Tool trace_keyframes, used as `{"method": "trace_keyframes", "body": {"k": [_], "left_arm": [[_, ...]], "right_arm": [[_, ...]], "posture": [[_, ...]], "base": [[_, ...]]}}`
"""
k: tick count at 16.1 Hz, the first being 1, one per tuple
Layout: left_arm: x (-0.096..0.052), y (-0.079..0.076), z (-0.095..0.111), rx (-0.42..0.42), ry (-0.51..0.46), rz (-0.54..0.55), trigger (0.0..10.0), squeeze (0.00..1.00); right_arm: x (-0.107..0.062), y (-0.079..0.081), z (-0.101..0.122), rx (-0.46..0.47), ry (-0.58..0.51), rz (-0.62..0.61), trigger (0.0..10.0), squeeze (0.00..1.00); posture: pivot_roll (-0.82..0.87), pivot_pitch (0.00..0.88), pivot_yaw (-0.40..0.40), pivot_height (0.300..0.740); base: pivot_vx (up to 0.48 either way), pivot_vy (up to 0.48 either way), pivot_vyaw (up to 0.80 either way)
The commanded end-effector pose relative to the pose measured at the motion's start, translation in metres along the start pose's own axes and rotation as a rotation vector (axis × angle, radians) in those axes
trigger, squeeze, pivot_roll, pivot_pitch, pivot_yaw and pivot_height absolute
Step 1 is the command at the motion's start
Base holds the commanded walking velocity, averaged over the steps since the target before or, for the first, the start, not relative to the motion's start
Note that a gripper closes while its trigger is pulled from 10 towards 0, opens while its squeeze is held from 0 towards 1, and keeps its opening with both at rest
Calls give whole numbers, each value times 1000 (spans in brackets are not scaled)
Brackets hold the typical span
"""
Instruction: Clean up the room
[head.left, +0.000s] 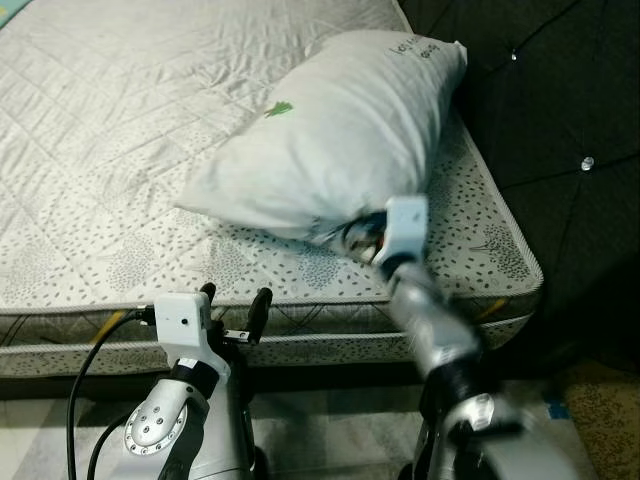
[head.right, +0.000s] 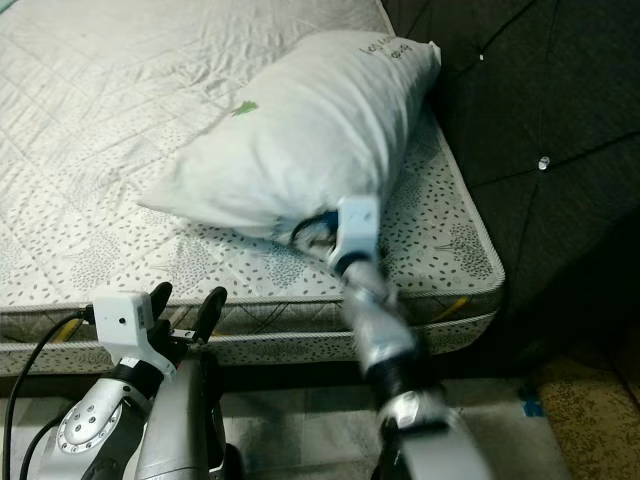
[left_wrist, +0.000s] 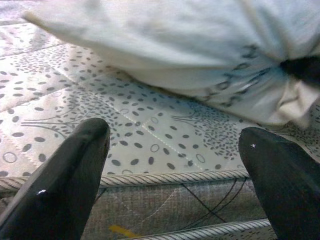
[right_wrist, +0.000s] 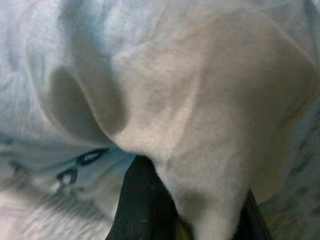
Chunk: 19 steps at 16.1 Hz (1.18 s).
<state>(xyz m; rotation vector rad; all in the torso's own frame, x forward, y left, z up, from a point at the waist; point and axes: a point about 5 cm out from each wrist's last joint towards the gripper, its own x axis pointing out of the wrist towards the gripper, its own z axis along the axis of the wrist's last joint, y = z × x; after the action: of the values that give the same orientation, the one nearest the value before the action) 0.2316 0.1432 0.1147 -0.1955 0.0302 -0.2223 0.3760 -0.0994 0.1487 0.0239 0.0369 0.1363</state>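
A white pillow (head.left: 330, 130) lies slantwise on the bare mattress (head.left: 110, 150), its far end near the dark headboard. My right gripper (head.left: 352, 236) is at the pillow's near corner, shut on a bunched fold of the pillow's cloth (right_wrist: 200, 150); the black fingers (right_wrist: 142, 200) show on both sides of the fold. My left gripper (head.left: 234, 303) is held low in front of the mattress edge, open and holding nothing. Its two black fingers (left_wrist: 65, 180) frame the mattress rim and the pillow's underside (left_wrist: 175, 45).
A dark tufted headboard (head.left: 550, 110) rises along the right side of the bed. The mattress's corded side edge (head.left: 330, 335) runs across in front of me. Pale floor (head.left: 320, 430) shows below, with a black cable (head.left: 80, 390) by my left arm.
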Motion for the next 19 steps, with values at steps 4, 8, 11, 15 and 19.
{"method": "trace_keyframes", "body": {"k": [4, 8, 11, 15, 19], "left_arm": [[-3, 8, 0, 42, 5, 50, 10000, 0], [-2, 8, 0, 45, 8, 49, 10000, 0], [-1, 9, 0, 46, 5, 52, 10000, 0], [-2, 10, 0, 44, 7, 52, 10000, 0], [0, 9, -1, 43, 11, 39, 10000, 0]], "right_arm": [[18, -57, 43, -51, -77, -122, 0, 0], [26, -87, 81, -55, -113, -184, 0, 0], [23, -109, 97, -51, -138, -252, 0, 0], [-1, -173, 102, -73, -132, -429, 0, 0], [-34, -223, 91, -143, -114, -572, 0, 0]], "posture": [[37, 172, 19, 487], [38, 170, 22, 487], [43, 167, 22, 487], [38, 166, 33, 487], [19, 161, 51, 487]], "base": [[0, 0, 0], [0, 0, 0], [0, 0, 0], [0, 0, 0], [0, 0, 0]]}}
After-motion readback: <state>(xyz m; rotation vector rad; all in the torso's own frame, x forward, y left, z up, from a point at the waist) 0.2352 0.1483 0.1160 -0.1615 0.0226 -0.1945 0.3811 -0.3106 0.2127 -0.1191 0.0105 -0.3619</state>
